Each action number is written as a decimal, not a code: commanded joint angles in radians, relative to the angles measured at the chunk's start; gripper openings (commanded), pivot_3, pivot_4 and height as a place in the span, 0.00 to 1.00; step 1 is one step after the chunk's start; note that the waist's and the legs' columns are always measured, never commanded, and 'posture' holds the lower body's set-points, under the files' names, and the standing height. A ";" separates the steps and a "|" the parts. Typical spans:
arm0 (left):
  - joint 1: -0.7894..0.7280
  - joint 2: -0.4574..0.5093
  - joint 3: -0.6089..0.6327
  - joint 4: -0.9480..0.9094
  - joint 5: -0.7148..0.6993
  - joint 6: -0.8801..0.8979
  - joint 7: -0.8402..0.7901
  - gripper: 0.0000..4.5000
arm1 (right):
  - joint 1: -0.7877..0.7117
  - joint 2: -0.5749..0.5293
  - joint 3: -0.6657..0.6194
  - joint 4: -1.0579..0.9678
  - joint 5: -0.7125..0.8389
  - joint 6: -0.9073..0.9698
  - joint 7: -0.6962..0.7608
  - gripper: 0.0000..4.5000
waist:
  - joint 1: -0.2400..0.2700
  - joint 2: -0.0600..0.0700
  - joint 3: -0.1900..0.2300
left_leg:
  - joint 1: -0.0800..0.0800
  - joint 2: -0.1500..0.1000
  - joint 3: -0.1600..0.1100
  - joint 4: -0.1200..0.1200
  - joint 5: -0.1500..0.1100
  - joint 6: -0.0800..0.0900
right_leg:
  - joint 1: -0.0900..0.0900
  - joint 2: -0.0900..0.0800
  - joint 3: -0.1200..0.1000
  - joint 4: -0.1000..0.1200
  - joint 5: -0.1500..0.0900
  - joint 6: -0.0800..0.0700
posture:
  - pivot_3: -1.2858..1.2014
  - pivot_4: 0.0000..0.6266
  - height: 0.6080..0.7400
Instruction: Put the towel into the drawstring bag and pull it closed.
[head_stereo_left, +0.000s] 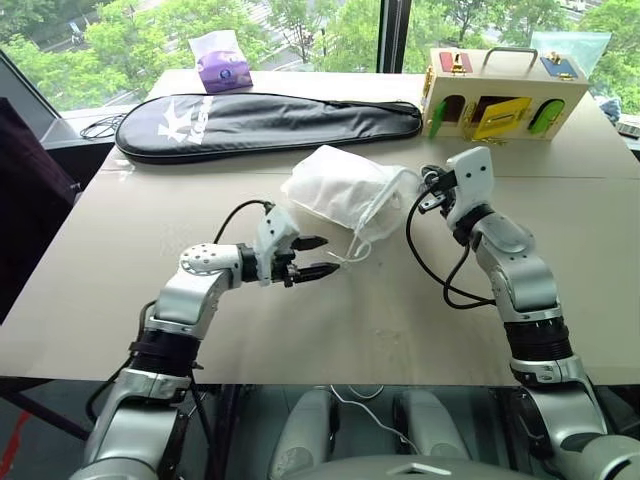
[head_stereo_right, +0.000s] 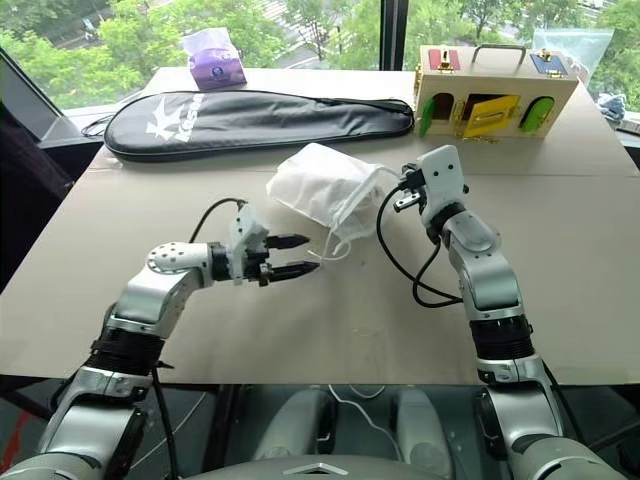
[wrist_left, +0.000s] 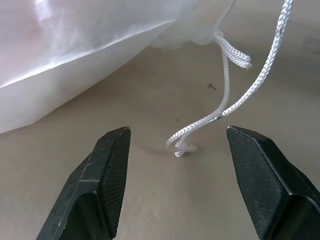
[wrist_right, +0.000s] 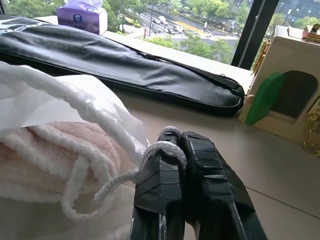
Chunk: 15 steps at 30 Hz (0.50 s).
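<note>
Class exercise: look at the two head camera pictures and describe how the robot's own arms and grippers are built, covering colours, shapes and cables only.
Both arms have glossy silver-grey shells with black ribbed joint rings. The left gripper and right gripper each have a white housing and two black fingers; the wrist views show the fingers as wedge-shaped with a fine textured face. A perforated white cap sits on the left wrist. Black cables loop from each forearm to its gripper.

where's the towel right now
The towel is inside the drawstring bag at mid-table, seen through the bag's mouth in the right wrist view, beside the shut right gripper pinching the cord.
</note>
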 joint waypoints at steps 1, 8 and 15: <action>-0.036 -0.025 -0.025 0.028 0.039 -0.051 0.003 0.69 | -0.017 -0.004 -0.008 -0.042 0.004 -0.006 0.000 0.00 | 0.000 0.000 0.000 | 0.000 0.000 0.000 0.000 0.000 0.000 | 0.000 0.000 0.000 0.000 0.000 0.000 | 0.52 0.24 1.00; -0.069 -0.046 -0.048 0.095 0.074 -0.099 -0.026 0.58 | -0.019 -0.005 -0.006 -0.040 0.004 -0.006 0.001 0.00 | -0.005 0.000 0.000 | 0.000 0.000 0.000 0.000 0.000 0.000 | 0.000 0.001 0.000 0.000 0.000 0.000 | 0.52 0.24 1.00; -0.031 -0.045 -0.024 0.094 0.083 -0.132 -0.022 0.01 | -0.013 0.000 -0.007 -0.044 0.005 -0.006 -0.002 0.00 | -0.004 0.000 0.000 | 0.000 0.000 0.000 0.000 0.000 0.000 | 0.000 0.001 0.000 0.000 0.000 0.000 | 0.52 0.24 1.00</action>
